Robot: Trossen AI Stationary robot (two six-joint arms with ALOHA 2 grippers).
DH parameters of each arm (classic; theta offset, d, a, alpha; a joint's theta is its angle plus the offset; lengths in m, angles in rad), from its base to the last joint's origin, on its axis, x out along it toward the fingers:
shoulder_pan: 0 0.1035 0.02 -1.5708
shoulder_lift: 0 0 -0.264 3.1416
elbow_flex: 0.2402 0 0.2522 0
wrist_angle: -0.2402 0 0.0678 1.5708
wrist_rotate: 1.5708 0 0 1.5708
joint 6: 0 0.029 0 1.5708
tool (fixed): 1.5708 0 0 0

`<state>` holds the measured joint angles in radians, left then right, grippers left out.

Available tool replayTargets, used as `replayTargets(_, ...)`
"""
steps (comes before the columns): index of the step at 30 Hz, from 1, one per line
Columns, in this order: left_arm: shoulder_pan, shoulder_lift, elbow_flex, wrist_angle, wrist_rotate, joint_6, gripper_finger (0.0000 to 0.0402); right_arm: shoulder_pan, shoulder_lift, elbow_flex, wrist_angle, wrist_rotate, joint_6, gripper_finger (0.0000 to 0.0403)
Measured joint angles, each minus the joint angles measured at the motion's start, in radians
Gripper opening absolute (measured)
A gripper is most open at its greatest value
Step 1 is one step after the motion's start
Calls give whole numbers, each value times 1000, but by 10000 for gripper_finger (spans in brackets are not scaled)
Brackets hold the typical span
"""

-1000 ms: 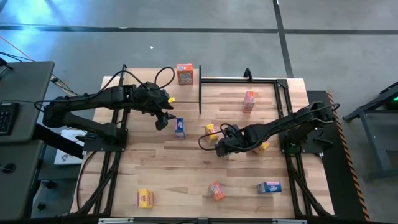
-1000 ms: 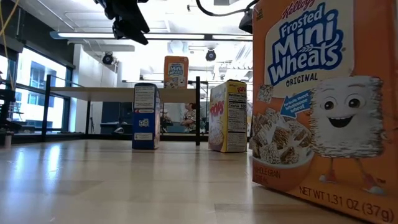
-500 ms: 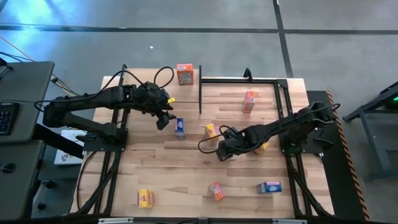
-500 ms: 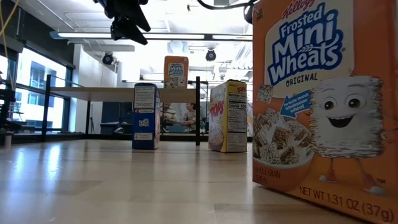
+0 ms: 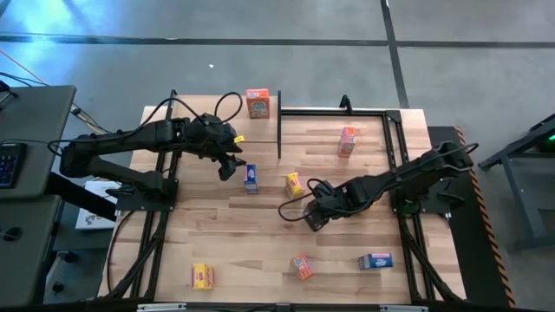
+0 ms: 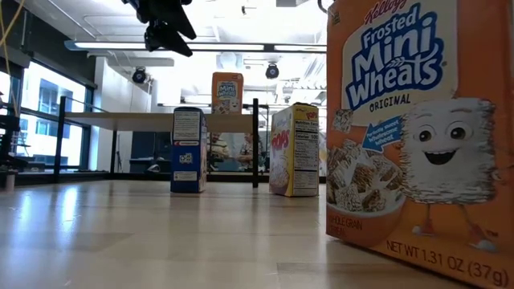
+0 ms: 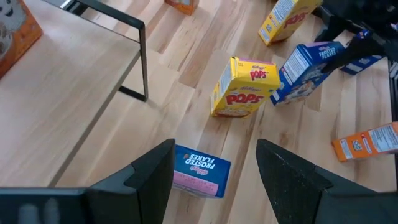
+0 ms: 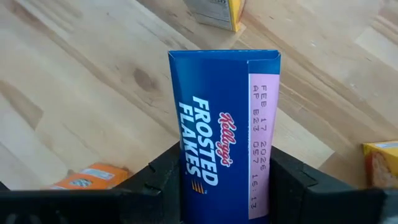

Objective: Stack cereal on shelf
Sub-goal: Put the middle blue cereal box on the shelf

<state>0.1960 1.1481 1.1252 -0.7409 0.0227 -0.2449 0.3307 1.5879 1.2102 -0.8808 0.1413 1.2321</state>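
1. The right gripper (image 5: 314, 217) sits low over the middle of the bench (image 5: 260, 243), its jaws pinched on the sides of a blue Frosted Flakes box (image 8: 224, 149), which stands up between the dark fingers (image 8: 163, 180) in the right wrist view.
2. The left gripper (image 5: 227, 166) hovers in front of the shelf, jaws spread apart and holding nothing; a second blue box (image 5: 251, 178) stands just beside it on the bench.
3. A yellow Pops box (image 5: 294, 183) stands near the bench's middle, between the two grippers.
4. The shelf (image 5: 329, 130) carries one orange box (image 5: 347, 141); another orange box (image 5: 257, 102) stands toward the bench's far edge, right of the shelf.
5. Along the near edge lie a yellow box (image 5: 202, 276), an orange box (image 5: 302, 266) and a blue box (image 5: 375, 260), well apart.
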Motion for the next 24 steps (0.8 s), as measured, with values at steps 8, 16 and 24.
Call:
replayTargets(8, 20, 0, 0, -1, 1, -68, 237, 13, -8, 0, 13, 11, -48, 158)
replayTargets(16, 47, 0, 0, 24, 81, -9, 265, 12, -8, 19, 49, -19, -85, 158)
replayTargets(24, 4, 0, 0, 106, 84, 65, 266, 3, -8, 176, 50, 72, -259, 158)
